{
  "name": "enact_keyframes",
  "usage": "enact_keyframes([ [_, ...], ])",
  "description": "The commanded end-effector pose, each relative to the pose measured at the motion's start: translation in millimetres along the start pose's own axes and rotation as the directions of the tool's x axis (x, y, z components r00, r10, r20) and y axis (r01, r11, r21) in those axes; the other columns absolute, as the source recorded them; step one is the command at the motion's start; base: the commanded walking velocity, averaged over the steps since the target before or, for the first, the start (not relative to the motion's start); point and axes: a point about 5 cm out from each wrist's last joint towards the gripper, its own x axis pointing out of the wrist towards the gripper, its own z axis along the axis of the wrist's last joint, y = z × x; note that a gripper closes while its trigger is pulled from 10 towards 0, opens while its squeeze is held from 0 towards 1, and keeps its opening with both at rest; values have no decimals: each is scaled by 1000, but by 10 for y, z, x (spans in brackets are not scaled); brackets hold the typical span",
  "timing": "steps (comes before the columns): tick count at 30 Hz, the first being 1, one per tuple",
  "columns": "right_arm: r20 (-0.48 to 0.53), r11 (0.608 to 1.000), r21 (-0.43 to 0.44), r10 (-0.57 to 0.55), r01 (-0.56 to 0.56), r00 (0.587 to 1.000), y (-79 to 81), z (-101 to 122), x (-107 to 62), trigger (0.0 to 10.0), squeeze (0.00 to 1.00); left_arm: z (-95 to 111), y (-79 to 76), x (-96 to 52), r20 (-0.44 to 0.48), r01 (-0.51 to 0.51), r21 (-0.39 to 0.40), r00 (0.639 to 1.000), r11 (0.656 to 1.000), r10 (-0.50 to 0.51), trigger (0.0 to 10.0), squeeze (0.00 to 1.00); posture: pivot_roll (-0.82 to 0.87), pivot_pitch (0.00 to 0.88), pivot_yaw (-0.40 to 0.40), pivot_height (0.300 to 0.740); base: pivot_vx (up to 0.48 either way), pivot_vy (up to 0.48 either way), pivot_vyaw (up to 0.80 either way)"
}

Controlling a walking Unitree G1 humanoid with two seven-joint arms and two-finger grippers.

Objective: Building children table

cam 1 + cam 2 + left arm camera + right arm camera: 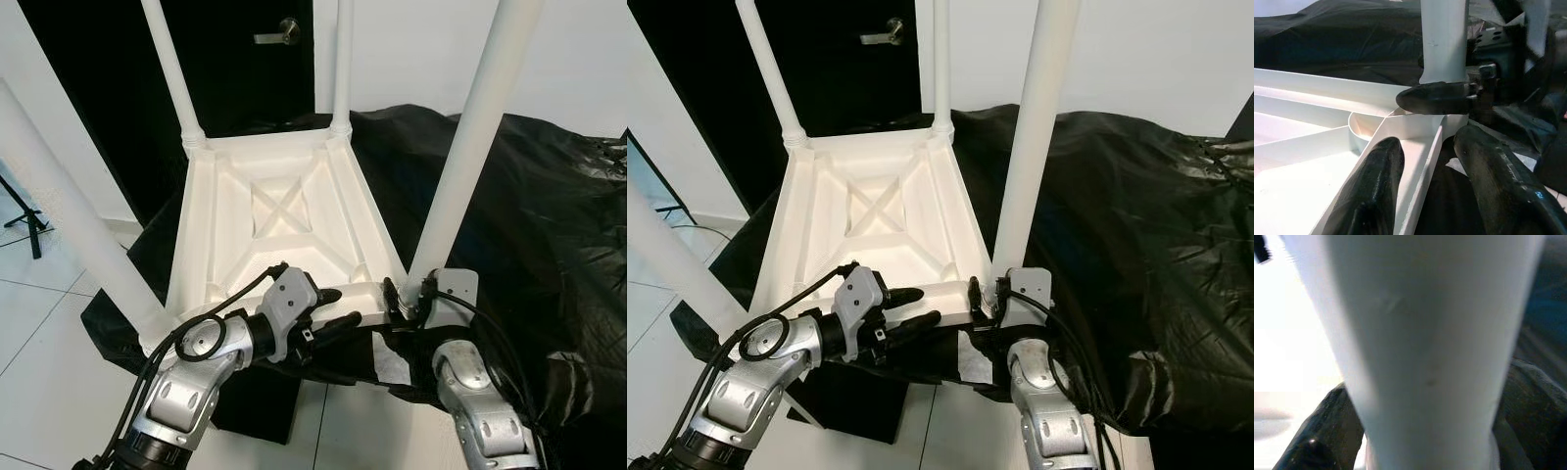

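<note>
- The white children table [284, 211] is laid upside down on a black sheet [549, 215], with four legs pointing up.
- The near right leg [470, 147] is held at its base by the right gripper [409, 297]; its fingers are clamped around this leg.
- The near rim of the table is straddled by the left gripper [338, 328], whose fingers [1369, 191] stand apart, one inside the rim and one outside.
- The step in hand is judged to be the seating of this leg in its corner socket.
- For the next move, the frame must be kept steady while the leg is turned or pressed home.

Left gripper [1432, 191] fingers straddle table [1312, 147] rim, w/ white leg [1444, 39] at 12 o'clock; right gripper finger [1435, 98] touches leg base.
</note>
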Motion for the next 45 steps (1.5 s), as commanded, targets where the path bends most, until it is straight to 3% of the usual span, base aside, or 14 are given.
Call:
enact_keyframes([
  [1,12,999,16,29,-30,999,15,7,-22,10000,1000,-19,1,1,-4,-4,-6,1000,1000,4,10000,0,-58,0,25,740,0,0,0],
  [6,27,988,-12,157,-157,987,-74,24,-74,10000,1000,-14,6,5,-2,-3,-5,1000,1000,3,10000,0,-57,0,24,740,0,0,0],
  [7,27,971,-38,238,-237,971,-140,33,-86,10000,851,-12,3,4,0,0,-5,1000,1000,0,10000,0,-56,0,22,740,0,0,0],
  [8,23,944,-66,326,-324,945,-208,55,-71,10000,0,-15,-1,-4,0,4,-7,1000,1000,-4,10000,0,-54,0,20,740,0,0,0],
  [16,1,879,-118,465,-462,885,-319,120,19,10000,0,-28,-7,-27,-1,11,-10,1000,1000,-11,10000,0,-48,0,19,740,0,0,0],
  [21,-47,796,-181,580,-578,813,-307,133,176,10000,0,-43,-26,-52,-2,6,-12,1000,1000,-6,10000,0,-20,0,0,740,0,0,0],
  [22,-54,780,-185,599,-597,799,-299,128,190,7529,0,-45,-32,-52,-2,5,-14,1000,1000,-5,10000,0,-20,0,0,740,0,0,0],
  [24,-58,767,-189,615,-613,787,-288,119,204,7529,0,-49,-43,-51,-2,4,-16,1000,1000,-4,10000,0,-15,0,-5,740,0,0,0],
  [25,-64,754,-194,629,-628,775,-277,112,222,0,0,-57,-61,-44,-3,3,-19,1000,1000,-3,10000,0,-9,0,-11,740,0,0,0],
  [31,-73,725,-196,661,-660,747,-308,105,266,0,0,-129,-131,-20,-26,0,-20,1000,1000,-1,10000,0,-1,0,-20,740,0,0,0],
  [38,-61,762,-155,628,-629,776,-366,71,234,0,0,-155,-172,11,-29,4,-29,1000,1000,-4,10000,0,-9,0,-23,740,0,0,0],
  [39,-59,778,-153,608,-609,792,-374,51,209,8667,0,-152,-173,15,-27,5,-31,1000,1000,-6,10000,0,-15,0,-21,740,0,0,0],
  [40,-58,788,-153,596,-597,801,-378,39,193,10000,0,-150,-173,17,-26,6,-32,1000,999,-7,10000,0,-15,0,-21,740,0,0,0],
  [45,-41,870,-139,472,-473,881,-360,-29,145,10000,0,-144,-167,30,-24,11,-33,1000,999,-12,10000,0,-42,0,-10,740,0,0,0],
])
